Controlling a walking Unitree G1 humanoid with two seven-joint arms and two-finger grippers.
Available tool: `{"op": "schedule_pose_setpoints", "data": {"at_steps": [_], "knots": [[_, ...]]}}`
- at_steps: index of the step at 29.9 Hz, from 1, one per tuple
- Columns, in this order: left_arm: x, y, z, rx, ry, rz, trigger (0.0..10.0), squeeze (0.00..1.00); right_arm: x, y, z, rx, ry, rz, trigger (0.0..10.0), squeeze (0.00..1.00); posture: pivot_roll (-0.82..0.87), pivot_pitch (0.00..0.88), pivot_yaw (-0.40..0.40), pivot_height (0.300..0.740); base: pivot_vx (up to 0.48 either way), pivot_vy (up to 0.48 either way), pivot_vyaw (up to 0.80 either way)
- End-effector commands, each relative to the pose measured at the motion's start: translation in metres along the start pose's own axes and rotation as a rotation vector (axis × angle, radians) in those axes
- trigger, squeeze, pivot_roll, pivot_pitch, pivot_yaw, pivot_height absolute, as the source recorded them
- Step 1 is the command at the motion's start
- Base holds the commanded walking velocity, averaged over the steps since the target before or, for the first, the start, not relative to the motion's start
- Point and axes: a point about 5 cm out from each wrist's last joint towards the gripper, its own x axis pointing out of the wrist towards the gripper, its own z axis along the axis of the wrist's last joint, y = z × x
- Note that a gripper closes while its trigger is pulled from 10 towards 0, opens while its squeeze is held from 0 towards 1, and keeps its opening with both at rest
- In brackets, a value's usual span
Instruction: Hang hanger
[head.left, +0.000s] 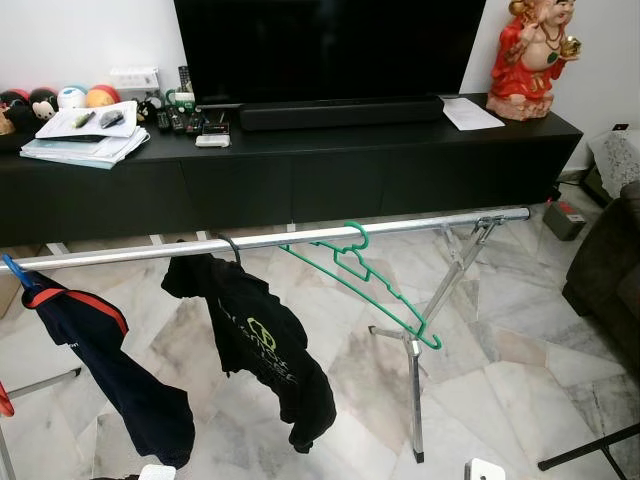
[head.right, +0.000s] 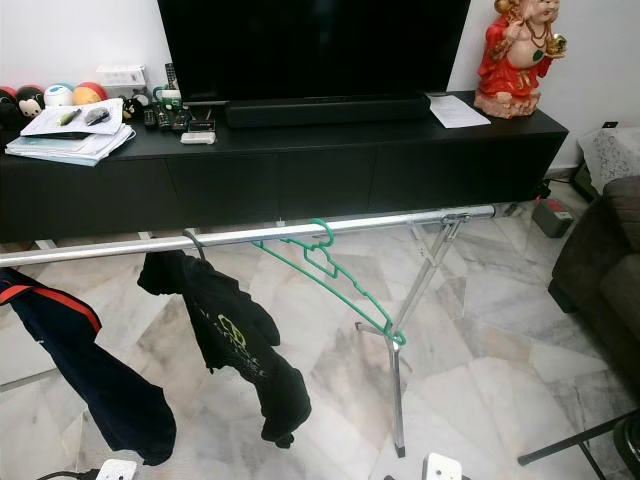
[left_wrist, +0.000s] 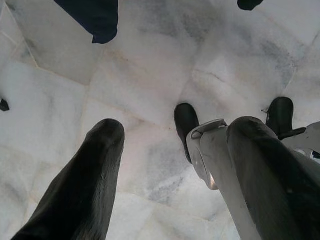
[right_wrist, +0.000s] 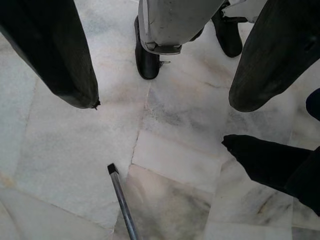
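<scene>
Task looks done, or nearly.

- TV console across 12 o'clock, dark screen above it, red figurine at 1 o'clock, papers and clutter at 10 o'clock. Not involved.
- Metal rail of the drying rack spans from 9 to 2 o'clock, folding legs dropping at about 5 o'clock of centre.
- Two dark garments on the rail: navy one with red trim at 8 o'clock, black tee with green print near 7 o'clock.
- Green hanger, empty, hook over the rail just past centre, touching it; body tilts steeply down toward 4 o'clock. Hooked, but skewed rather than level.
- Left gripper: black fingers spread wide, nothing between them, pointing down at the marble floor.
- Right gripper: fingers also wide apart, empty, aimed at the floor, with a thin metal bar lying below it.

Remaining, by judgement: none essential. At most a check that the hook sits fully over the rail, given the tilt.
</scene>
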Motion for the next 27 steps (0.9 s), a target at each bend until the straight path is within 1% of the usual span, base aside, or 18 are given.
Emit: {"op": "schedule_pose_setpoints", "data": {"at_steps": [1,7,11,17,27], "knots": [[-0.004,0.008,-0.010,-0.006,0.027,0.015,10.0,0.00,0.000,-0.002,-0.001,-0.016,0.010,0.000,10.0,0.00,-0.07,0.089,-0.007,0.740,0.000,0.000,0.00],[-0.004,0.006,-0.013,-0.007,0.031,0.016,10.0,0.00,0.000,-0.001,-0.001,-0.025,0.009,0.004,10.0,0.00,-0.07,0.081,-0.007,0.740,0.000,0.000,0.00],[-0.003,0.004,-0.013,-0.006,0.031,0.013,10.0,0.00,0.000,0.000,0.000,-0.031,0.004,0.004,10.0,0.00,-0.06,0.074,-0.005,0.740,0.000,0.000,0.54],[-0.002,0.003,-0.008,-0.001,0.024,0.013,10.0,0.00,0.001,0.002,0.004,-0.019,-0.002,0.005,10.0,0.00,-0.07,0.050,-0.002,0.740,0.000,0.000,0.76],[0.000,0.005,0.003,-0.003,0.007,0.028,10.0,0.00,0.004,0.007,0.011,0.018,-0.018,0.000,10.0,0.00,-0.05,0.028,0.009,0.740,0.000,0.000,0.00]]}}
